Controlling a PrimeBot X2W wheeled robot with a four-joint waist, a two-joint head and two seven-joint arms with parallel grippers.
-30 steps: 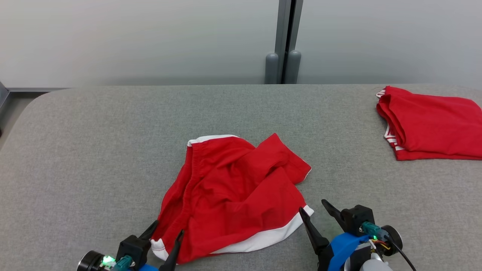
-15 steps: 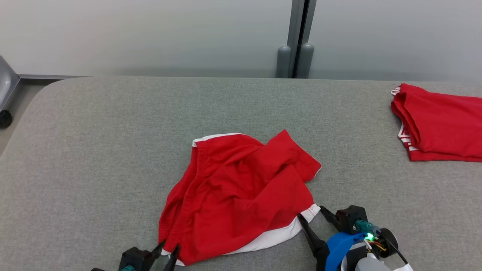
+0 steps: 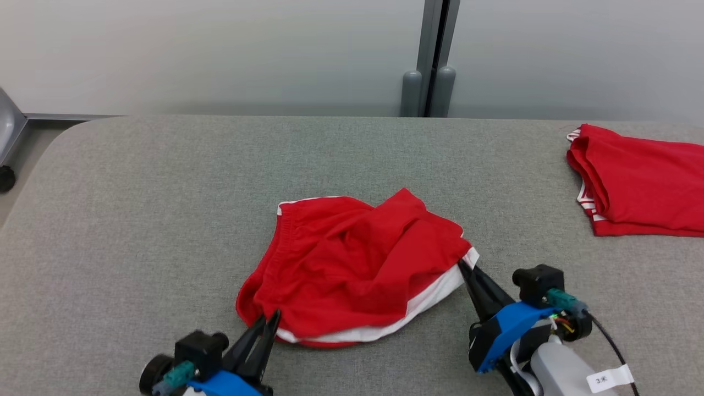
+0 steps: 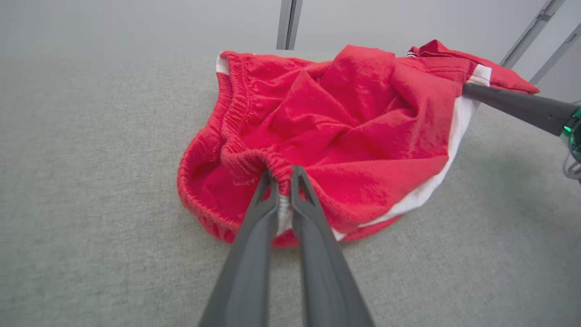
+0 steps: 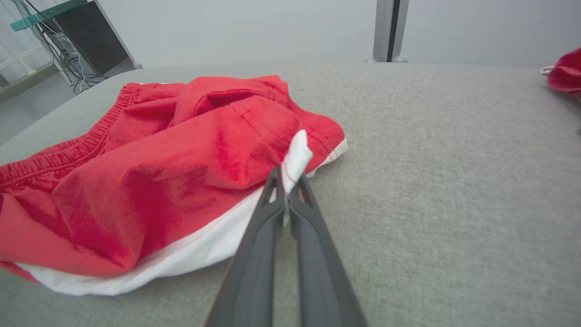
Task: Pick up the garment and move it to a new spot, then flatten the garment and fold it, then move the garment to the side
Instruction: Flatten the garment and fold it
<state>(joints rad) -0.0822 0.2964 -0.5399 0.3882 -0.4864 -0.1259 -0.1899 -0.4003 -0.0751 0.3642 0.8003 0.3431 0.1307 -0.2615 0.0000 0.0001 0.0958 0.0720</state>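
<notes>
The garment (image 3: 352, 264) is a pair of red shorts with white trim, lying crumpled in the middle of the grey padded table (image 3: 165, 192). My left gripper (image 3: 268, 322) is shut on the garment's gathered waistband at its near left edge; the left wrist view shows the red elastic (image 4: 272, 163) pinched between the fingers (image 4: 254, 236). My right gripper (image 3: 465, 268) is shut on the garment's white-trimmed right corner, which pokes up between the fingers as a white tab (image 5: 296, 161). The garment (image 5: 159, 168) is bunched and slightly lifted at both held points.
A second red garment (image 3: 638, 187), folded, lies at the table's far right edge. A grey post (image 3: 432, 60) stands behind the table against the pale wall. A caster and metal frame (image 3: 6, 165) sit off the table's left end.
Both grippers have closed on the garment, left on the waistband and right on the white corner. The right gripper moved up and the cloth bunched inward. The head camera shifted slightly.
</notes>
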